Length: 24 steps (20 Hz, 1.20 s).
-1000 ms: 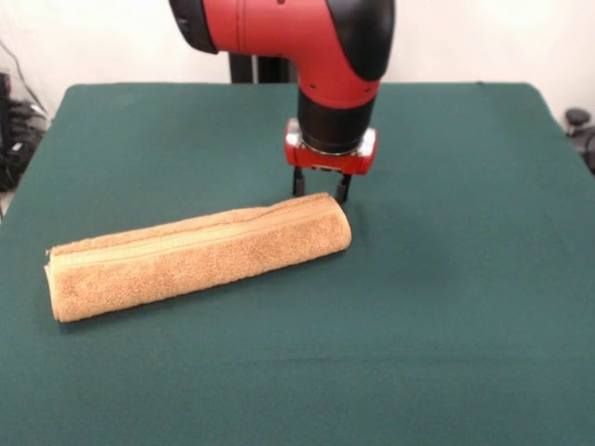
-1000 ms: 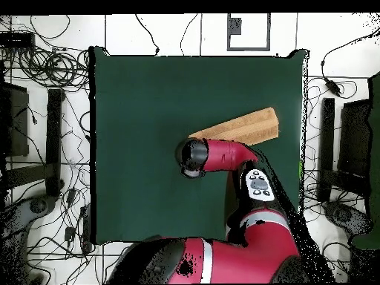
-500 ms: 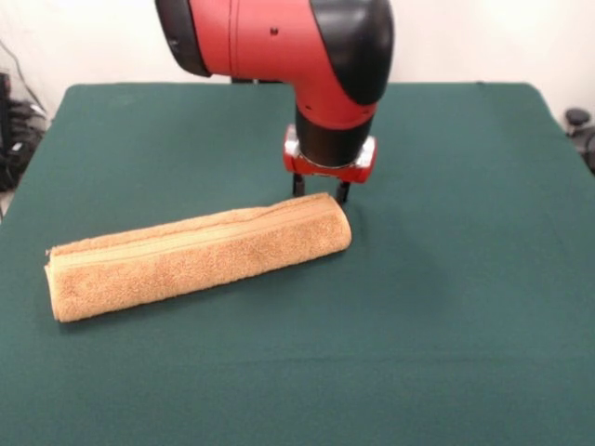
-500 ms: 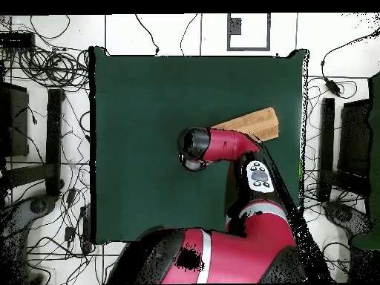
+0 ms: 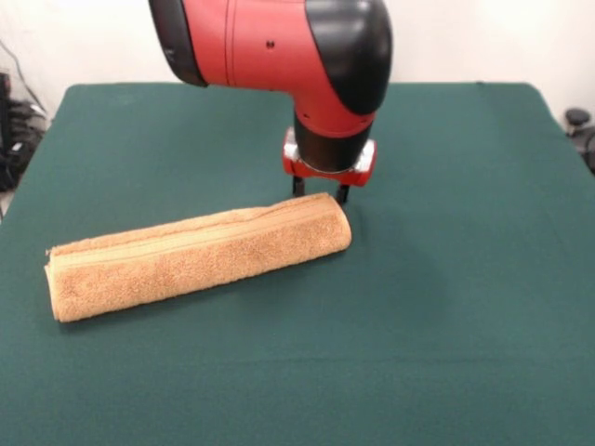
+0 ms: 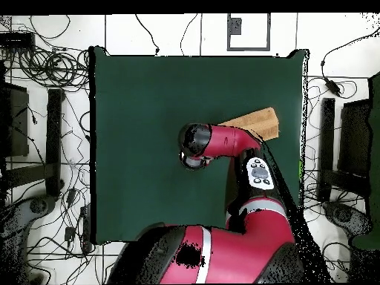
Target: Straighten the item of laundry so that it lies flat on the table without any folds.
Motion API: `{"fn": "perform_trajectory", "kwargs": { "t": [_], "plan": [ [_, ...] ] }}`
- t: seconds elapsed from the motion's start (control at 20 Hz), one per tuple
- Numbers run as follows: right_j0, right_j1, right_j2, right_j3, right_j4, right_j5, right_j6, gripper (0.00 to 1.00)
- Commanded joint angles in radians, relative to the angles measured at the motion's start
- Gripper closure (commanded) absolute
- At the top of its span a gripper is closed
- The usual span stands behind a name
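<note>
Towel (image 5: 195, 258) rolled up on tabletop (image 5: 446, 279).
Hovered end effector (image 5: 319, 192) just behind roll's end, prongs spread, gripping nothing, tips hidden behind towel.

Over the last second the red and black arm (image 5: 279, 46) swung forward, looming larger in the front view, while its gripper (image 5: 319, 192) slipped slightly toward the table's far side, behind the end of the rolled towel (image 5: 195, 253). From overhead, the arm (image 6: 223, 141) covered more of the towel (image 6: 256, 120) than before.
</note>
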Motion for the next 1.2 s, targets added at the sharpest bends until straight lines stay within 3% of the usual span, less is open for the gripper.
{"fn": "perform_trajectory", "kwargs": {
  "t": [0.05, 0.8, 1.2],
  "plan": [
    [0.024, 0.028, 0.11, -0.013, 0.016, -0.19, 0.082, 0.0],
    [0.003, -0.157, 0.14, 0.086, 0.06, -0.065, 0.043, 0.0],
    [0.016, -0.205, 0.126, 0.071, 0.035, -0.054, 0.032, 0.0]
  ]
}}
